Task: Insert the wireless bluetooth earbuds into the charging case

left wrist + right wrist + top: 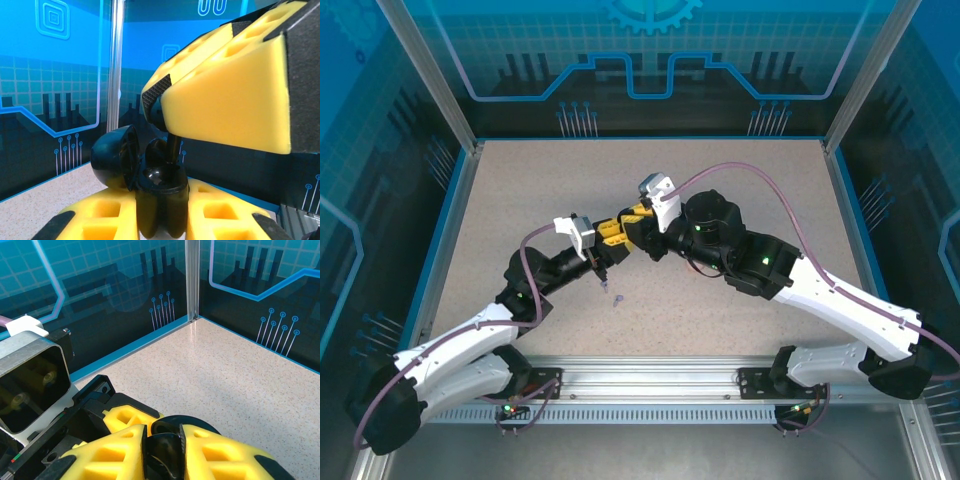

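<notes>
Left hand (601, 243), at mid-surface in the top view, has its yellow fingers (102, 217) clamped on a black case (161, 187). The left wrist view shows what the top view cannot: the case stands upright with its lid (114, 159) swung open to the left. Just right of it, the right hand (628, 228) meets the left tip to tip. From the left wrist it looms over the case, gripping a black earbud (173, 144) that points down into the open case. In its own wrist view the right hand (162, 460) is closed on that dark earbud (161, 447), with the round case (194, 424) just behind and the left arm's camera (31, 385) close on the left.

Two loose objects (611, 296), tiny and seemingly lilac, lie close together on the surface (750, 200), near the hands on the side towards the arm bases.

Both hands sit well away from every edge, with bare room to the left, right and far side. A metal rail (650, 385) runs along the near edge.

Speckled beige covers the surface, edged in blue. Blue printed walls (250, 285) enclose it, joined at a metal post (192, 280) in the far corner.
</notes>
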You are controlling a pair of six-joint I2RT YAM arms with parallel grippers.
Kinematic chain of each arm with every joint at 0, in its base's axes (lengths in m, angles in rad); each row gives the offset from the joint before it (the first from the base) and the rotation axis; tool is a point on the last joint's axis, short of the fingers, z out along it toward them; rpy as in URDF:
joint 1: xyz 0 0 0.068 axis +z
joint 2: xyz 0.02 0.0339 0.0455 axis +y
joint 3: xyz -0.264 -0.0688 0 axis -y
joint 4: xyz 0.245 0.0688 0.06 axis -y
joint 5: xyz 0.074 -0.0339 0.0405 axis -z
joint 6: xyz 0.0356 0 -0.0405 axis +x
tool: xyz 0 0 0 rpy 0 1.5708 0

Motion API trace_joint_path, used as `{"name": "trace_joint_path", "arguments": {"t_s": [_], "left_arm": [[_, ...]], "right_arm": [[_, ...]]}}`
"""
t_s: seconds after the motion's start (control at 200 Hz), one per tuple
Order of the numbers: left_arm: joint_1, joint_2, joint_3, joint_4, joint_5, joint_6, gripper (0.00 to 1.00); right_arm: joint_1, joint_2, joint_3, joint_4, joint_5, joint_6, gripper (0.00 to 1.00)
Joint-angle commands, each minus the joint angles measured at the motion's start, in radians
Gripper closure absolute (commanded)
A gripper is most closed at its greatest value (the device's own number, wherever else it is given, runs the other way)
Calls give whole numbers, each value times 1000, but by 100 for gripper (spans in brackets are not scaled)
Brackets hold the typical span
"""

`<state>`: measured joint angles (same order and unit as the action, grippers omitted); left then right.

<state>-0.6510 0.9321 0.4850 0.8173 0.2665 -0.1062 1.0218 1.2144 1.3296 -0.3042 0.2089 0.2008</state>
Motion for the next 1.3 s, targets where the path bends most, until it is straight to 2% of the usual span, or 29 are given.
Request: {"name": "trace_joint_path", "arguments": {"t_s": [0.0,0.74,0.86,0.986,1.146,1.296], "left_arm": [[-7,-19,3,41,10,-4,100],[-7,-21,1,37,4,1,100],[-8,-21,1,36,4,2,100],[-7,-17,1,29,2,13,100],[-7,-21,6,-11,-7,35,100],[-7,-21,6,-16,-3,46,100]], "right_arm": [[14,8,6,-6,0,5,76],[12,21,17,-17,-25,5,74],[11,8,15,-27,-10,6,69],[6,-5,29,-32,-18,5,60],[-29,-19,95,-90,-75,6,47],[-121,-62,108,-133,-188,24,33]]}}
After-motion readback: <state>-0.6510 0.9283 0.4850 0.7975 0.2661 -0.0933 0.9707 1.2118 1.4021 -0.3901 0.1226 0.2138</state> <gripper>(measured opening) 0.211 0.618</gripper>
